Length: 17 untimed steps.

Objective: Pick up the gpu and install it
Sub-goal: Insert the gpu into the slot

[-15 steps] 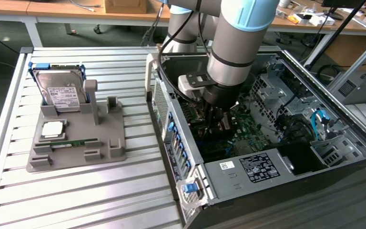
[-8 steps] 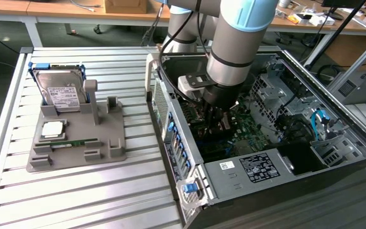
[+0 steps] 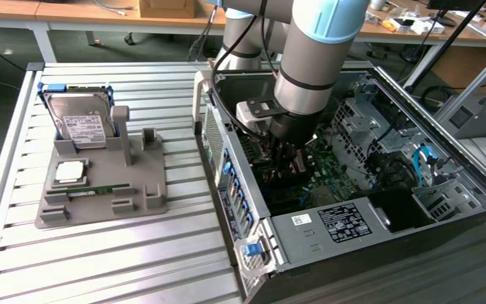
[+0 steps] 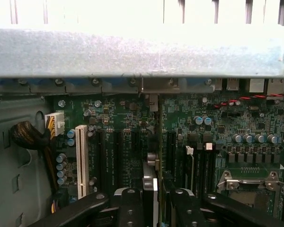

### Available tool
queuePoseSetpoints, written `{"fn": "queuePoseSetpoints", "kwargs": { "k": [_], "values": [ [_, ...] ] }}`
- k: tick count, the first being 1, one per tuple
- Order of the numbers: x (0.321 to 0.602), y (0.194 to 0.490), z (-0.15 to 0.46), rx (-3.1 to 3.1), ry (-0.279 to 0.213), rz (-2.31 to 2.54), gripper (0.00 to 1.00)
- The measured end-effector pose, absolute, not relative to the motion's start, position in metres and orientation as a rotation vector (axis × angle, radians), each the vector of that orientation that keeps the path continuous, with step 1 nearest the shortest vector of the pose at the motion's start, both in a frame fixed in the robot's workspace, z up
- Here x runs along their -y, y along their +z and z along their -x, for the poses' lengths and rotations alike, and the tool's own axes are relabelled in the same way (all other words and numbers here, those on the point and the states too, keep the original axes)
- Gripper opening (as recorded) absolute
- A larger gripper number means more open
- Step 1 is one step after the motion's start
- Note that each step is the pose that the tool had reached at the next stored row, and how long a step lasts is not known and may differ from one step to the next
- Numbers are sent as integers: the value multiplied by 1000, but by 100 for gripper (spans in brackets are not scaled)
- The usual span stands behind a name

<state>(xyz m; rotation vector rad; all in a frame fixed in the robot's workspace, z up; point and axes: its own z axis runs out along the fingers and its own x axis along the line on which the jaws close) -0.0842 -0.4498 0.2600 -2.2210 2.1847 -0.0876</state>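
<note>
My claw [image 4: 151, 201] holds the gpu [image 4: 154, 142] edge-on | inside open computer case [image 3: 445, 126], over motherboard [image 4: 123, 123] slots | hard drive [image 3: 83, 123] stands in grey tray [image 3: 146, 190]

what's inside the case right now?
The end effector is down in the case, gripping the gpu edge-on above the motherboard. The card hides the slot beneath it.

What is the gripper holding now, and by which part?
The gripper holds the gpu edge-on between its fingers, gripping the card's upper edge above the motherboard.
</note>
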Motion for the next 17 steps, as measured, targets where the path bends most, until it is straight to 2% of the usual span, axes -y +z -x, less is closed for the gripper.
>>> {"fn": "queuePoseSetpoints", "kwargs": {
  "k": [17],
  "values": [
    [450,259,84,-2178,-72,2214,27]
  ]
}}
